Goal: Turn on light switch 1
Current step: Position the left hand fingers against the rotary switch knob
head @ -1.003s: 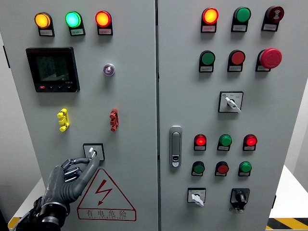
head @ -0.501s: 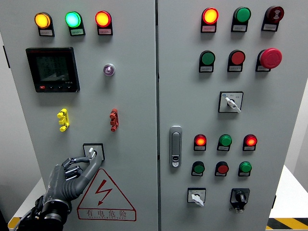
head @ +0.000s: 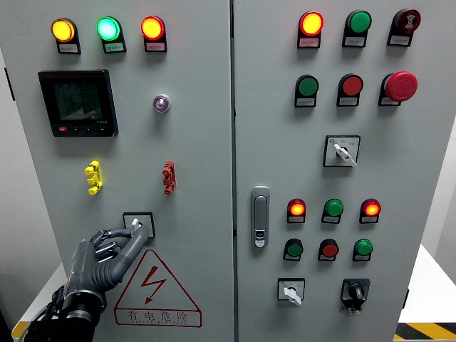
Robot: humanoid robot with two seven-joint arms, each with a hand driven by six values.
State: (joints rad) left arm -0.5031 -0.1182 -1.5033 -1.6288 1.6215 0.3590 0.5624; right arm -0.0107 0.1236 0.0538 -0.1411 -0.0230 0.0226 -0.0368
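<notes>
At the lower left of the frame the left robot hand (head: 107, 251) is seen raised against the grey cabinet door (head: 199, 142), its arm entering from the bottom left corner. The hand is partly curled: the lower fingers are folded toward the palm, while the uppermost finger (head: 132, 241) is extended up and to the right so that its tip lies at the white lever of the rotary switch (head: 138, 225). Whether the lever is truly pinched or only touched from the side cannot be told, as the thumb is not clearly separated from the other fingers. This switch, mounted on a small square black-framed plate in the lower middle of the left door, is judged to be the task's light switch 1, and the extended finger is presumably held there so that the lever can be nudged round while the folded fingers are kept clear of the panel. Just below the switch a red-outlined warning triangle (head: 157, 283) is fixed, its left edge just right of the hand. Above, a yellow clip (head: 92, 177) and a red clip (head: 168, 177) are mounted side by side, well apart, and a dark display (head: 77, 102) sits in the upper left beneath three lit lamps. The right robot hand is not in view. The right door (head: 427, 178) with its buttons and selectors is untouched.
</notes>
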